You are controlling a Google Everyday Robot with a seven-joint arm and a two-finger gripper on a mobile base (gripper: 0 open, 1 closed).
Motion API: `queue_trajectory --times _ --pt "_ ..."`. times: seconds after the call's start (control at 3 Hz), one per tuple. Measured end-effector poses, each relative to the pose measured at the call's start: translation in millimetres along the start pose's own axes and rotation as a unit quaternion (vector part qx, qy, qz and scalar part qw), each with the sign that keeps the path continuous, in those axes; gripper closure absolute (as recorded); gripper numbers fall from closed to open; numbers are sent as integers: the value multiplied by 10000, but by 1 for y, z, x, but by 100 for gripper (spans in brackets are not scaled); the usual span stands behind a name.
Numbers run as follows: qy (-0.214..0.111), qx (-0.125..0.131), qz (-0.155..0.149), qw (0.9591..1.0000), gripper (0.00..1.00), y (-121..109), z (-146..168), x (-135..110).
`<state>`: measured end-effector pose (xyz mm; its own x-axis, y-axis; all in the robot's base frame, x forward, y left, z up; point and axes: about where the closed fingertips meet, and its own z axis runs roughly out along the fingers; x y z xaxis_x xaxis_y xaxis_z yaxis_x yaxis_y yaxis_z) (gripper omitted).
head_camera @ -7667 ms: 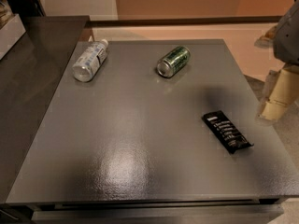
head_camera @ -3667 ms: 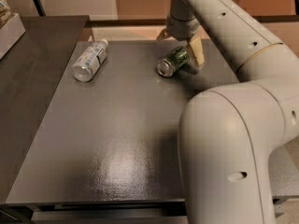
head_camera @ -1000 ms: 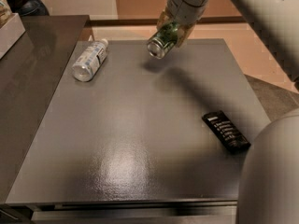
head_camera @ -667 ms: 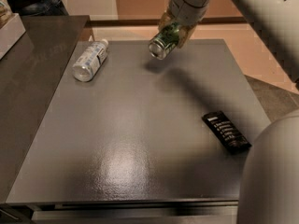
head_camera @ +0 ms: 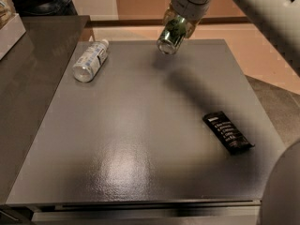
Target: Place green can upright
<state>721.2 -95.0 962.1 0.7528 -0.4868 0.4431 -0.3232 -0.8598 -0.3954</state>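
Grey and faintly glossy, the tabletop (head_camera: 140, 125) fills most of our single camera view, with a pale glare patch in its lower middle. At the top centre of the frame we see the claw (head_camera: 176, 24), which comes down from the white arm (head_camera: 248, 1) crossing the upper right corner. The claw is clamped on the green can (head_camera: 170, 34), with its pale fingers (head_camera: 188, 26) pressed against the can's upper sides.

The green can hangs above the far edge of the tabletop and does not touch it. It is tilted rather than upright, its silver end pointing down and to the left, towards us. We can see its dark green patterned side between that end and the claw. A soft shadow lies on the tabletop just below and to the right of the can.

In the upper left of the frame a clear plastic bottle (head_camera: 90, 60) lies on its side on the tabletop, its white cap towards the far edge, well apart from the can. In the right middle a flat black packet (head_camera: 228, 132) with pale print lies at a slant on the tabletop. A rounded white part of the robot (head_camera: 283, 191) bulges into the lower right corner. A darker counter (head_camera: 28, 74) runs along the left side of the tabletop, and a white box (head_camera: 10, 29) sits on it at the upper left edge.
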Motion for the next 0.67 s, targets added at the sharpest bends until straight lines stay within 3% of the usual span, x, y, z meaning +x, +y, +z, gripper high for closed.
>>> queue_trajectory --times 0.33,0.67 --pt "309 257 -906 9951 100 -2 -10 7" --pt "482 675 -1666 9825 100 -6 -18 7"
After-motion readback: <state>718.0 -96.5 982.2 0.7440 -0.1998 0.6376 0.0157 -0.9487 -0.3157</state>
